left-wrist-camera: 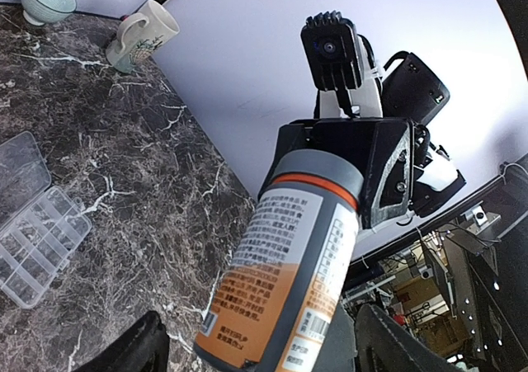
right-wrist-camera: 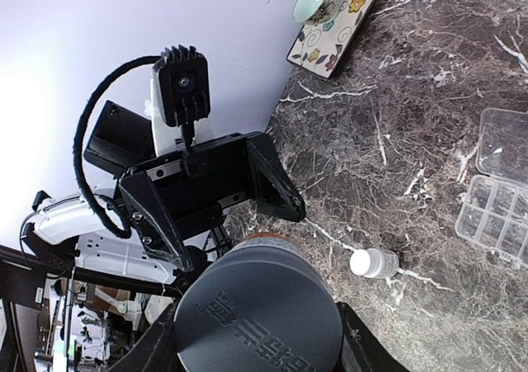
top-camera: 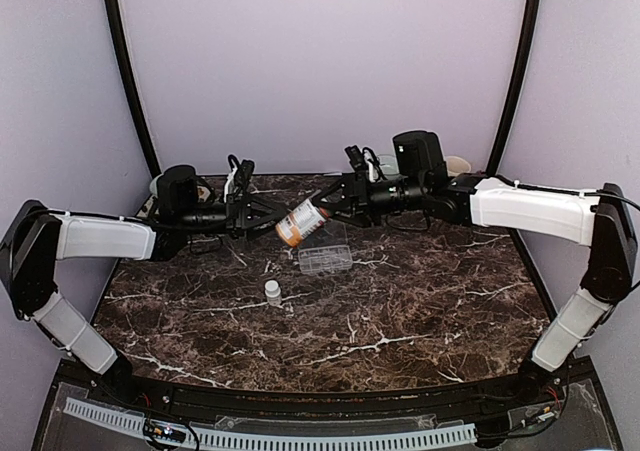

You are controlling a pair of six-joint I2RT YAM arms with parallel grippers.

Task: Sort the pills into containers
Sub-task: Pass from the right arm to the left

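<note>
Item: amber pill bottle (top-camera: 300, 223), held tilted in the air near the clear organiser box (top-camera: 325, 259), which lies lid-open on the tabletop (top-camera: 420, 301). Right hand (top-camera: 330, 203) pinches its grey cap (right-wrist-camera: 257, 310). Left hand (top-camera: 265, 219) is spread around the base, not gripping. Step, likely: uncapping. Next move calls for the left hand to clamp the body so the cap can twist off.

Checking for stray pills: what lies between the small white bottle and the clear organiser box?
Nothing visible: only bare table between the white bottle and the organiser box, per the top view.
</note>
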